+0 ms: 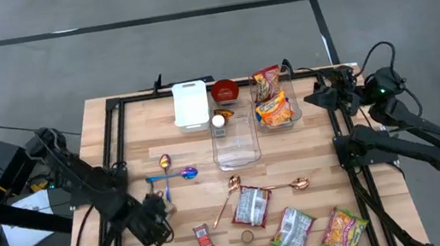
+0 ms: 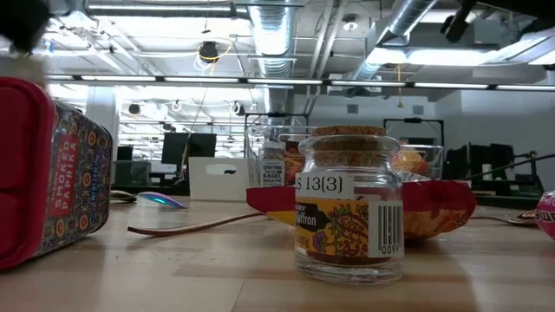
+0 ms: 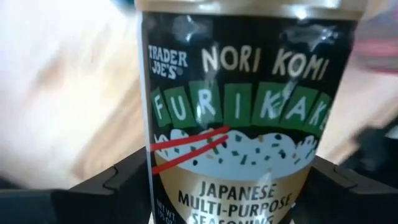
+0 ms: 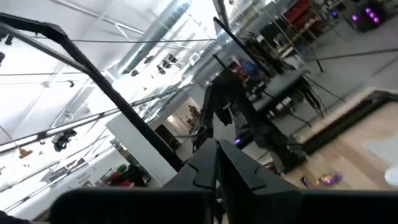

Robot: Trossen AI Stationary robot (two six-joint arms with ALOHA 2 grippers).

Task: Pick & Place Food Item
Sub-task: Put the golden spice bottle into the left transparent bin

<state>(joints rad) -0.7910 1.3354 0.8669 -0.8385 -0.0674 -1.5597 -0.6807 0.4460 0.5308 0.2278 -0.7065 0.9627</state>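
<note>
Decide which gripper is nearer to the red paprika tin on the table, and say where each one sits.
Left. The left gripper hovers just beside the red paprika tin at the table's front edge; the right gripper is parked far off at the back right corner.

Light wooden table (image 1: 319,212), glossy foil snack packets (image 1: 345,230), clear plastic bin (image 1: 235,142), cork-stoppered glass jar (image 2: 349,208).

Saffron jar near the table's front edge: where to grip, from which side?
Take the saffron jar by its glass body below the cork, coming straight down. It stands upright and round, with packets lying close by, so a top approach probably avoids nudging them.
</note>
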